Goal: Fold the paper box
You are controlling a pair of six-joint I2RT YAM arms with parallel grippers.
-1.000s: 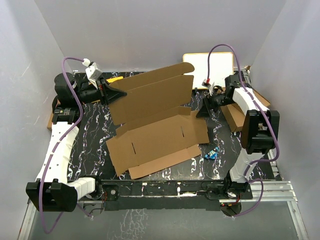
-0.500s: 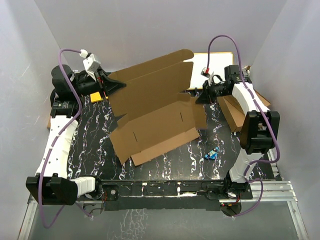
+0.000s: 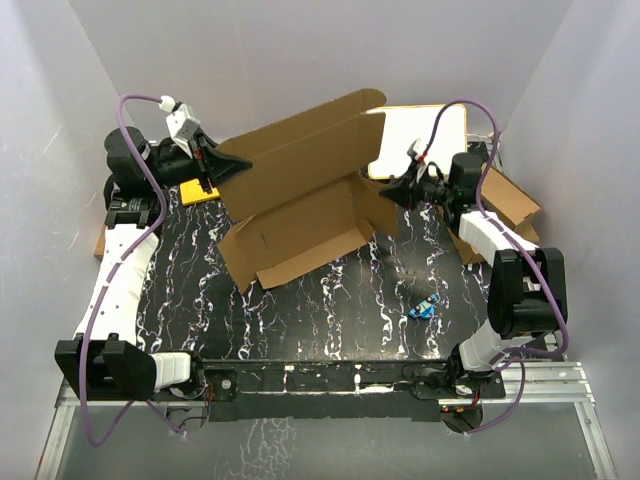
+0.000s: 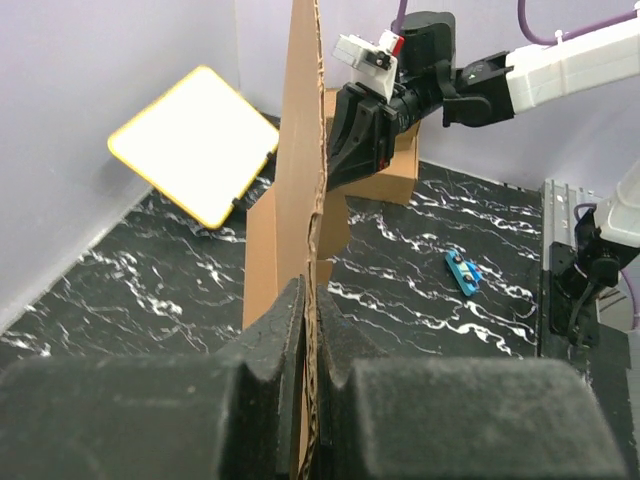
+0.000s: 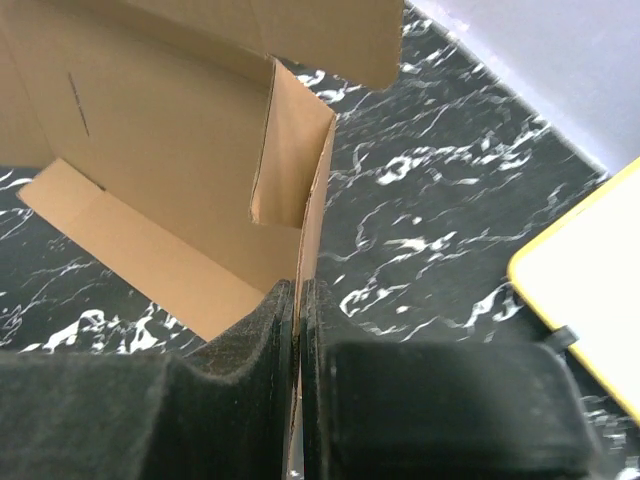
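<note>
My left claw (image 4: 305,300) is clamped on the tall panel of the paper box (image 3: 300,180), and my right claw (image 5: 297,295) on its side flap, just beside the yellow-edged board (image 3: 415,140). Light, stiff card, I reckon: hold it by the edges and bend it only at the creases.

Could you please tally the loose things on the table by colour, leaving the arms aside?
Brown: 2, the paper box and a smaller cardboard box.
White with yellow rim: 1, a board.
Orange-yellow: 1, a flat card.
Blue: 1, a small part.
Total: 5.
A brown sliver at the far left is too hidden to count.
</note>
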